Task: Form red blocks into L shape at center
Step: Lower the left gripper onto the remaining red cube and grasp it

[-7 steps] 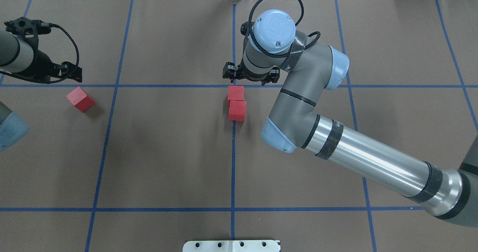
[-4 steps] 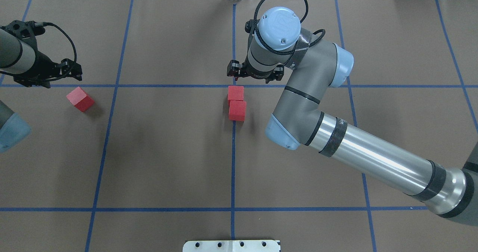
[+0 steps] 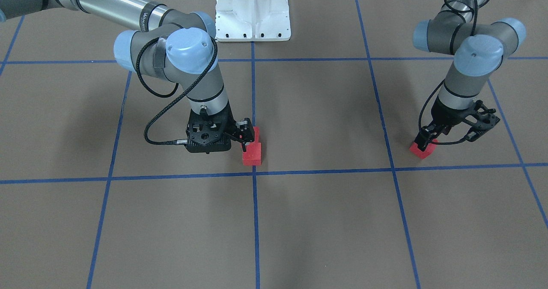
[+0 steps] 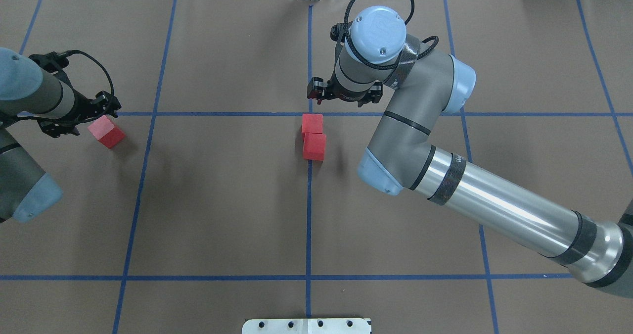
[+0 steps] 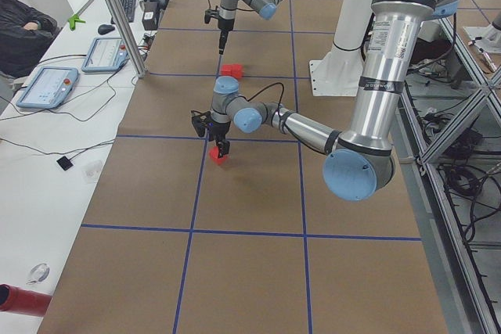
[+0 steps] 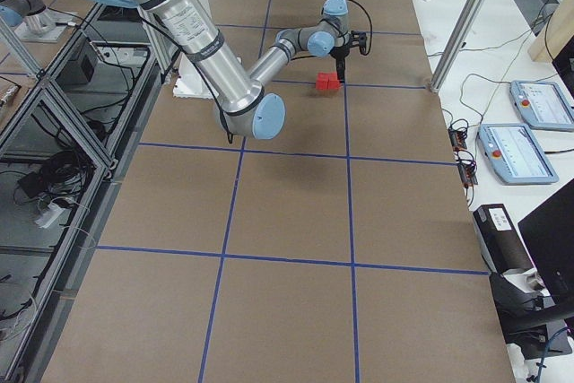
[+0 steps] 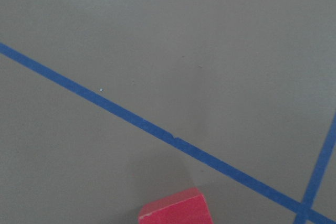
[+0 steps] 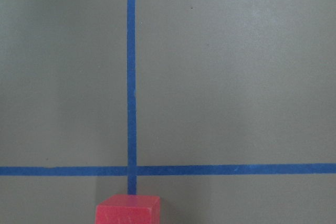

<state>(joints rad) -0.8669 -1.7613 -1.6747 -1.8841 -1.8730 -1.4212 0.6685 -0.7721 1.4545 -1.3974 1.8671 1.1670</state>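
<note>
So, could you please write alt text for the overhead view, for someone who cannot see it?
Two red blocks touch in a line at the centre of a blue-gridded table, the right pincer just beyond them. A third red block sits far left, near the left pincer.

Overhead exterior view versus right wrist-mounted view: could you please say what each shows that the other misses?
Only the overhead view shows the left arm, the right arm, the lone red block at the left and the nearer centre block. Only the wrist view gives a close look; it adds no object. Both show the farther centre block and the blue tape crossing beside it.
</note>
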